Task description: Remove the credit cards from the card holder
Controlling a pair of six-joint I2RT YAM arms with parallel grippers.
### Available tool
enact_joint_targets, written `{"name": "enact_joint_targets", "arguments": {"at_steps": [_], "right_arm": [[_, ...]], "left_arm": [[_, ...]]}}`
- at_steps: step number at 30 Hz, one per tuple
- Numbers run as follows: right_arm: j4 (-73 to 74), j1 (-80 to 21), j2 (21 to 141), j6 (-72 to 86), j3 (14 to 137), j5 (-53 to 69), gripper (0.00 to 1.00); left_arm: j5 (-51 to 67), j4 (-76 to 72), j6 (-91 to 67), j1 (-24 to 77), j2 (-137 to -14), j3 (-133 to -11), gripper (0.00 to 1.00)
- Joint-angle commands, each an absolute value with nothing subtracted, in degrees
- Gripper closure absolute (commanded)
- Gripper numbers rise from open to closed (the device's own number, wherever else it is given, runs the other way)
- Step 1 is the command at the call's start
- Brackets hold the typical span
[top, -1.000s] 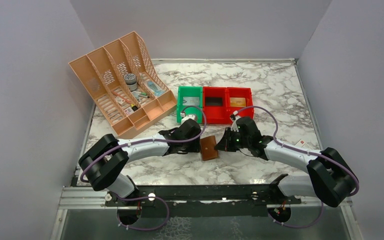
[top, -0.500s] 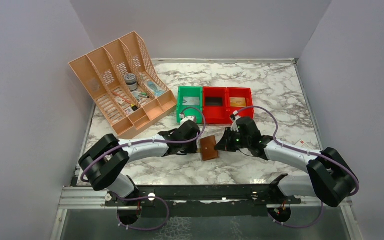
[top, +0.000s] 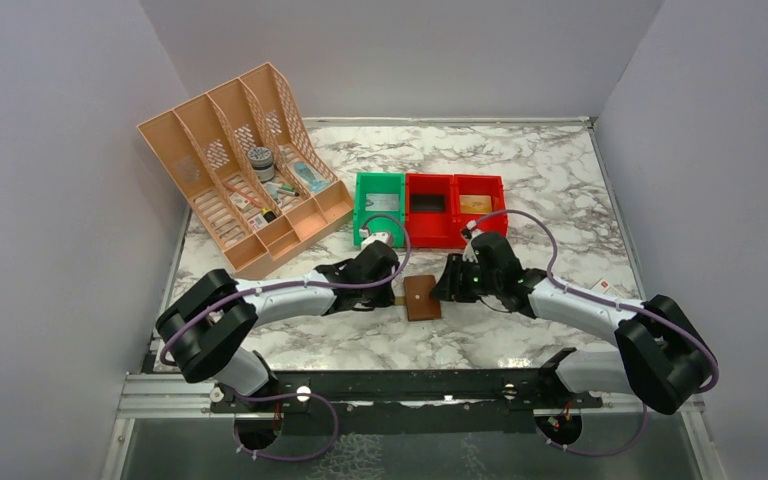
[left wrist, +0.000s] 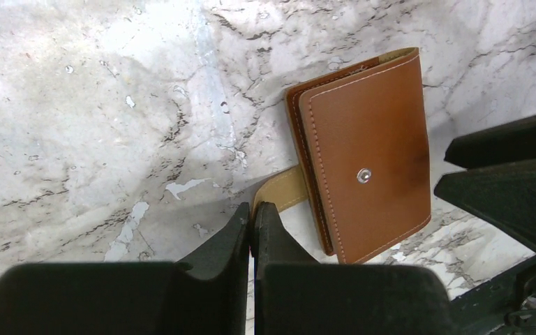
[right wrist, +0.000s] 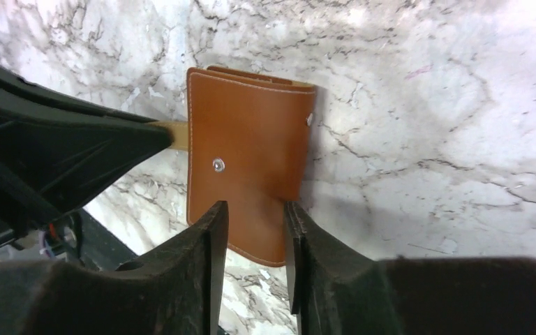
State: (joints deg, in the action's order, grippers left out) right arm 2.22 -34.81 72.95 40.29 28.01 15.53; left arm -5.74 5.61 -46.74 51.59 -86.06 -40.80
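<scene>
**Top view.** The card holder [top: 421, 297] lies flat on the marble table [top: 520, 170], at centre frame, a little below the middle. It sits between the two arm tips.
- The left gripper [top: 398, 291] comes in from the left and the right gripper [top: 447, 287] from the right. Both are right at the holder's edges.
- At upper left is a peach desk organizer [top: 240, 170] with small items in its slots.
- Above centre are a green bin [top: 378, 205] and two red bins [top: 455, 205] in a row.
- A small white-and-red box [top: 605, 285] sits at right, well apart from the holder.

**Left wrist.** The holder [left wrist: 370, 150] is right of centre, folded shut with the brown outer face up. A metal snap stud [left wrist: 364, 176] shows on that face.
- The snap tab [left wrist: 283, 190] sticks out from the holder's left edge, toward lower centre.
- The left gripper [left wrist: 253, 213] has its fingers pressed together, pinching the tab's free end.
- The dark bulk of the right gripper [left wrist: 509, 185] is at the right edge of the frame.

**Right wrist.** The holder [right wrist: 248, 167] is at centre, closed, so no card shows.
- The right gripper [right wrist: 255, 209] has its fingers spread, with a clear gap between them. They straddle the holder's lower edge.
- I cannot tell whether the right gripper's fingers touch the leather.
- The left gripper [right wrist: 160, 132] meets the tab [right wrist: 176, 134] at centre left.
</scene>
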Motion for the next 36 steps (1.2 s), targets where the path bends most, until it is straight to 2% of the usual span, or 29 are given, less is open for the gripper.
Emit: {"name": "enact_joint_targets", "arguments": {"at_steps": [1,2,4,12,24,36], "right_arm": [[7.05,-34.63,71.85,36.73,31.87,10.09,0.58],[7.79,-34.63,71.89,36.35,32.36,9.7,0.52],[8.48,-34.63,72.06,35.77,32.82,9.58,0.48],[2.39,-34.63,75.83,33.78,32.81,23.39,0.4],[-2.29,-34.63,75.41,38.53,31.01,27.64,0.22],[4.14,-34.6,71.97,39.35,29.81,15.56,0.26]], "left_arm": [[-4.17,4.37,-45.2,51.52,-82.33,-40.53,1.0],[-3.81,4.17,-44.77,51.53,-81.61,-40.44,1.0],[-2.73,3.78,-43.9,51.5,-80.57,-40.47,1.0],[4.05,2.24,-41.31,51.51,-79.16,-42.88,1.0],[11.77,1.05,-38.18,51.59,-74.03,-46.07,1.0],[10.41,1.15,-39.21,51.66,-75.21,-44.84,1.0]]}}
